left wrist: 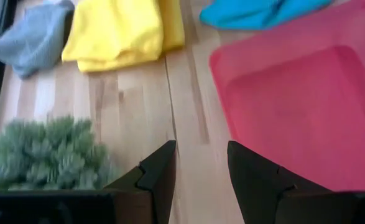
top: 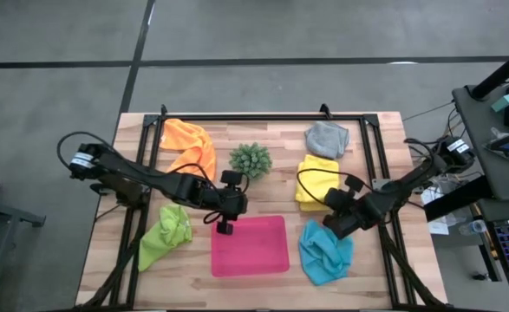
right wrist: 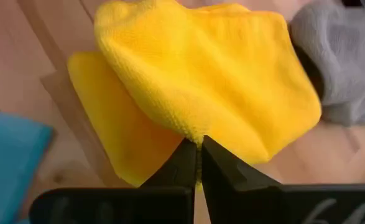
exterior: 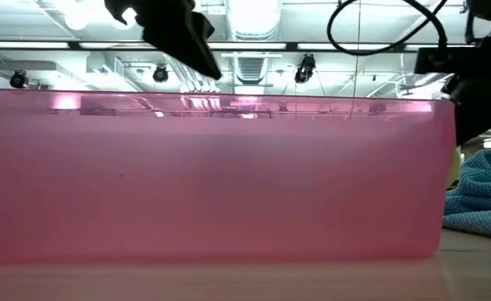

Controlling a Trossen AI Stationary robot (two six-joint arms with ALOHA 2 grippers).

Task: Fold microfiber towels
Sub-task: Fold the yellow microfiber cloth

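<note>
The yellow towel (top: 316,178) lies at the right of the table, with my right gripper (top: 328,206) shut on its near edge. The grey towel (top: 326,139) lies behind it and the light blue towel (top: 325,251) in front. The orange towel (top: 192,143) and the lime green towel (top: 166,234) lie crumpled at the left. My left gripper (top: 224,229) hovers open with nothing between its fingers (left wrist: 160,171), over bare wood at the pink tray's far left corner. My right gripper pinches a corner of the yellow towel's upper layer (right wrist: 198,138) between its two shut fingers. It comes slanting down from the table's right side. That layer is raised off the lower layer (right wrist: 104,124), which lies flat on the wood.
A pink tray (top: 250,245) lies at the near middle; its wall (exterior: 212,176) fills the low view. A small spiky green plant (top: 251,159) stands behind it, between the orange and yellow towels. A black frame runs around the table's edges.
</note>
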